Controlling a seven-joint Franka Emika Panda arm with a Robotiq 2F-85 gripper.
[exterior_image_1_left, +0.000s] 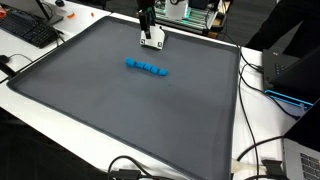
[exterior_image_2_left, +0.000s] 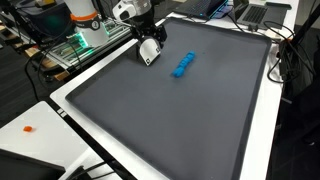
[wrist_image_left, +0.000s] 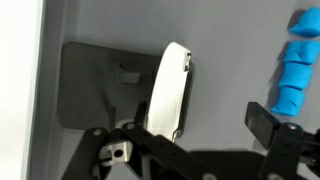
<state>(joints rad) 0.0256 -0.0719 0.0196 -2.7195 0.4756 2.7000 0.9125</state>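
Between the wide-spread fingers (wrist_image_left: 268, 118) — gripping nothing — stands a white object (wrist_image_left: 170, 85), blue blocks (wrist_image_left: 298, 65) beside

A row of blue blocks (exterior_image_1_left: 147, 68) lies on a dark gray mat (exterior_image_1_left: 130, 125) that covers the white table (exterior_image_1_left: 50, 125). A black keyboard (exterior_image_1_left: 28, 30) sits beyond the mat's corner. Black cables (exterior_image_1_left: 255, 160) trail along one edge, and a small orange item (exterior_image_2_left: 29, 128) rests on the table.

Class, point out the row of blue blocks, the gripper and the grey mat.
row of blue blocks (exterior_image_1_left: 147, 68): exterior view, on the middle block.
gripper (exterior_image_2_left: 150, 55): exterior view, between its fingertips.
grey mat (exterior_image_1_left: 130, 120): exterior view, on its bare middle.
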